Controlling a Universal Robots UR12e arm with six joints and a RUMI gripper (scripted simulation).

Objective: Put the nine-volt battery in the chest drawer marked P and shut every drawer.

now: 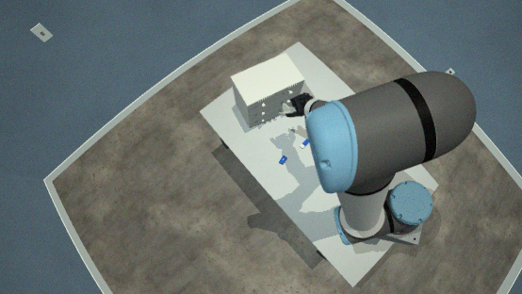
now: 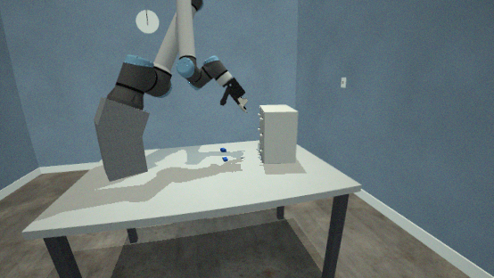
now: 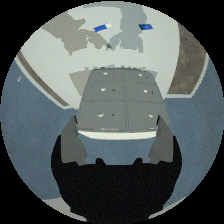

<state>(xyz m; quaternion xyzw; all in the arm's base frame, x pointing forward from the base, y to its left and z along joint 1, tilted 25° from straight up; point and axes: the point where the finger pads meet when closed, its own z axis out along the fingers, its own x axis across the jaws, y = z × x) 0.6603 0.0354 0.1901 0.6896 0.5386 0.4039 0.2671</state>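
The cream chest (image 1: pixel 269 89) (image 2: pixel 277 134) stands upright at the far end of the table, its drawer front with small knobs facing the arm. All drawers look shut, and I cannot read any letters on them. My gripper (image 2: pixel 238 102) is open and empty, in the air just in front of the chest's top edge. In the wrist view the chest front (image 3: pixel 120 102) sits between the two fingers. Two small blue objects lie on the table in front of the chest (image 1: pixel 283 160) (image 1: pixel 304 142). I cannot tell which one is the nine-volt battery.
The arm's grey base block (image 2: pixel 122 143) stands at the table's near left side. The arm's large elbow (image 1: pixel 391 137) hides part of the table in the overhead view. The chest stands close to the table's far edge.
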